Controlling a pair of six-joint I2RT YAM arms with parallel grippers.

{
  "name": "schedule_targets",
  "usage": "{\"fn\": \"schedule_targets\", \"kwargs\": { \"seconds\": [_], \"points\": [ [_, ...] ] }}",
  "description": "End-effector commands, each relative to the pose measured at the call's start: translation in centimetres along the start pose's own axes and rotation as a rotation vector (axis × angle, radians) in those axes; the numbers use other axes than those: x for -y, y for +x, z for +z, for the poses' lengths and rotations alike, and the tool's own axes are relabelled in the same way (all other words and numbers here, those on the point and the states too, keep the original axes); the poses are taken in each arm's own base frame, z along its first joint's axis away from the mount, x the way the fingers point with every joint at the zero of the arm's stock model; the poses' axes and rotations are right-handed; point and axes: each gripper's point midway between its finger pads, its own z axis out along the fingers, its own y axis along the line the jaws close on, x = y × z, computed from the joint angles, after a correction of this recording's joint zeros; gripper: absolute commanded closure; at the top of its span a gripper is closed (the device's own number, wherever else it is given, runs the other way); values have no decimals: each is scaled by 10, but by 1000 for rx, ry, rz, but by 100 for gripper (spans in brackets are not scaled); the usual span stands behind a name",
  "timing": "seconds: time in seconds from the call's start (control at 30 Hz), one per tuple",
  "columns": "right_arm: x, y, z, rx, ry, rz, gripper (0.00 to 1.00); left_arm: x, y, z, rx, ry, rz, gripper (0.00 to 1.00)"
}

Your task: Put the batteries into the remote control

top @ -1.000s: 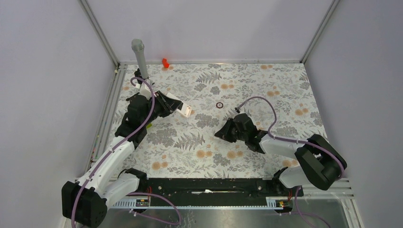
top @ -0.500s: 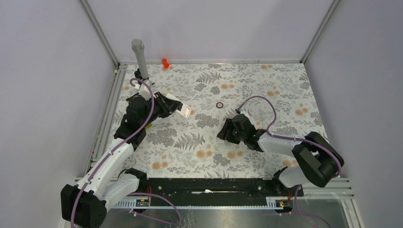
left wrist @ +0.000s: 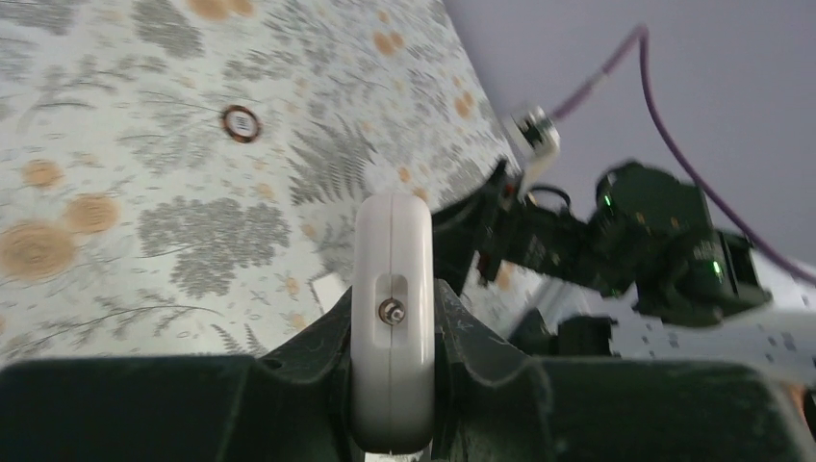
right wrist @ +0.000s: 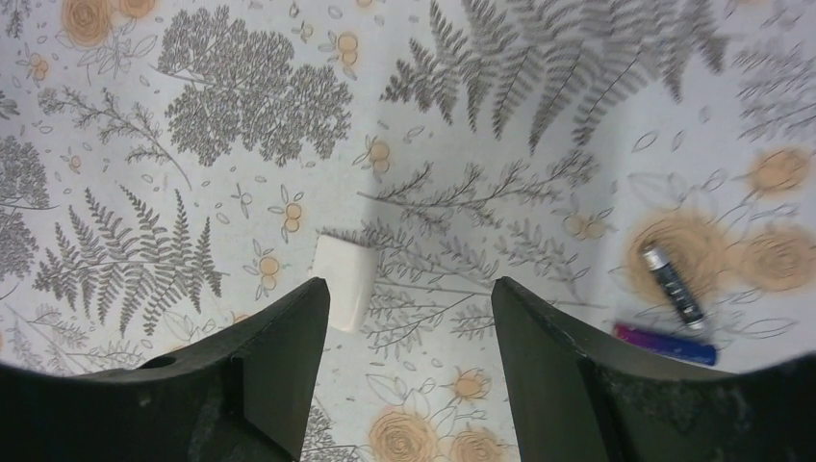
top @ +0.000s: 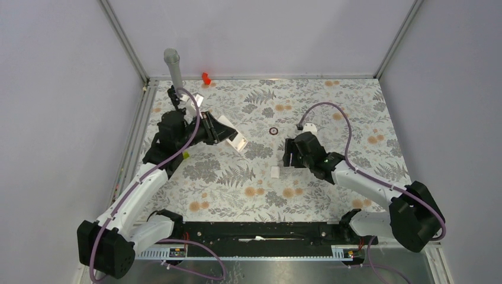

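White remote: clamped in L gripper, held off table, 10 o'clock.
R gripper: wide open, empty.
Batteries: on table, 4 o'clock of R gripper.
Next: straddle one battery crosswise.

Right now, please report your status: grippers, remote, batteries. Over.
Left gripper shut on remote control. Right gripper open, empty, over white cover piece. Batteries lie on table off to its side, not loaded.
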Motion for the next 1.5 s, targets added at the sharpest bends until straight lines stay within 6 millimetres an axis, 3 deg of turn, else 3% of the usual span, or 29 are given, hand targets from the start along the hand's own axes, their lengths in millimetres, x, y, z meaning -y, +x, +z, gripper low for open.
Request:
{"fn": "schedule_targets", "kwargs": {
  "seconds": [0.0, 0.2, 0.43, 0.73, 1.27, 1.47],
  "points": [
    [19, -24, -9, -9, 63, -157, 29, 58, 3, -8, -115, 302, 133, 100],
    [52, -32, -9, -112, 97, -205, 30, 70, 14, -19, -158, 395, 207, 100],
    [79, -15, -1, -246, 165, -233, 42, 76, 14, -24, -177, 426, 271, 100],
    [108, -6, 11, -357, 322, -260, 43, 79, 16, -24, -192, 450, 252, 100],
    [118, 0, 25, -473, 248, -151, 54, 82, 13, -24, -168, 455, 235, 100],
    [124, 14, 28, -529, 255, -154, 59, 81, 13, -23, -174, 456, 232, 100]
  ]
}}
